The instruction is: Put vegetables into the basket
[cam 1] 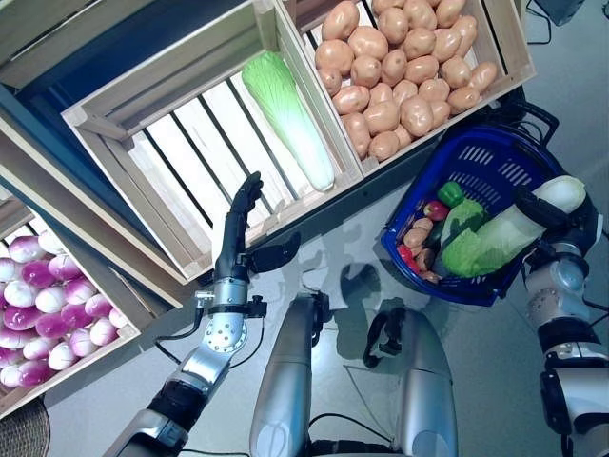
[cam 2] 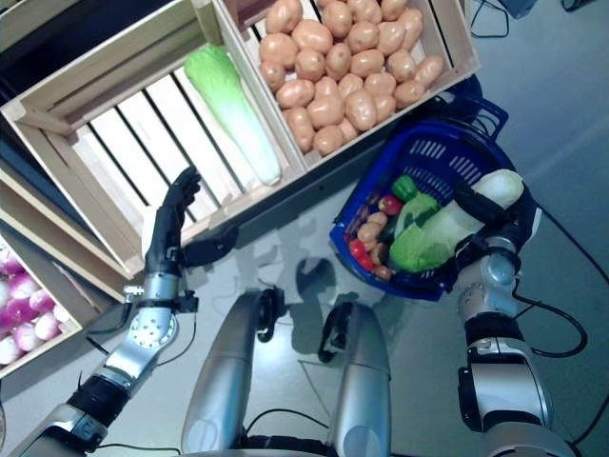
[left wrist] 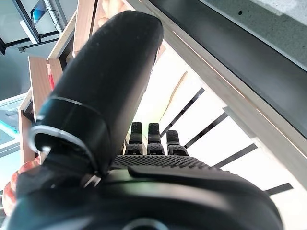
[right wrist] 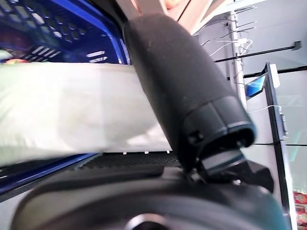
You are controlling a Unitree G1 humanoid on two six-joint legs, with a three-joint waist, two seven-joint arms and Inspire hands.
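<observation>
Over the blue basket (cam 1: 495, 167), in the left eye view, the right hand (cam 1: 557, 214) is closed around the white stalk end of a napa cabbage (cam 1: 495, 238), whose green leafy end lies inside the basket beside a green pepper (cam 1: 450, 193) and other vegetables. Left hand (cam 1: 243, 224) is raised with fingers straight at the front edge of a slatted wooden crate (cam 1: 181, 143) holding a second cabbage (cam 1: 285, 114). Adjacent crates contain potatoes (cam 1: 400, 67) and purple-white turnips (cam 1: 48, 305). Right eye view shows the same layout. Left wrist view shows straight fingers (left wrist: 148, 139) before the crate slats, gripping nothing. Right wrist view shows the thumb (right wrist: 177, 91) pressed across the pale cabbage stalk over the basket.
</observation>
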